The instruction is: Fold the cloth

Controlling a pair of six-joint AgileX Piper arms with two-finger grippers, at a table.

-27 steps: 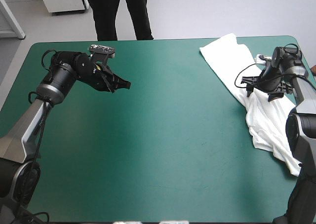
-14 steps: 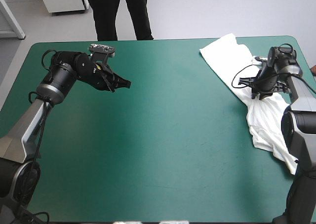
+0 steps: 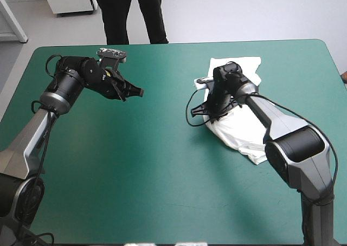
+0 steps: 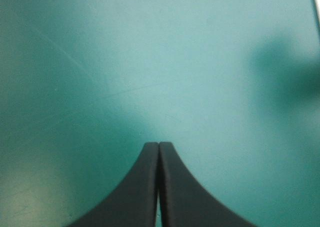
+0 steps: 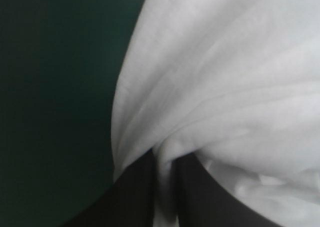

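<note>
The white T-shirt (image 3: pixel 239 128) lies bunched in a crumpled heap right of the table's middle, toward the far edge. My right gripper (image 3: pixel 216 109) stands at the heap's left end, shut on the T-shirt. In the right wrist view a fold of the T-shirt (image 5: pixel 225 87) runs between the nearly closed fingers of the right gripper (image 5: pixel 165 173), and cloth fills the space ahead of them. My left gripper (image 3: pixel 137 92) hovers shut and holds nothing over the left half of the table. The left wrist view shows the left gripper (image 4: pixel 158 152) over bare teal-green cover (image 4: pixel 150 62).
The teal-green cover (image 3: pixel 162 164) stretches between the two grippers and toward the near edge. The table's far edge (image 3: pixel 179 43) runs a short way behind the T-shirt.
My right gripper has shut on the T-shirt and dragged it from the table's right edge toward the middle, bunching it into a smaller heap. The left arm has not moved.
</note>
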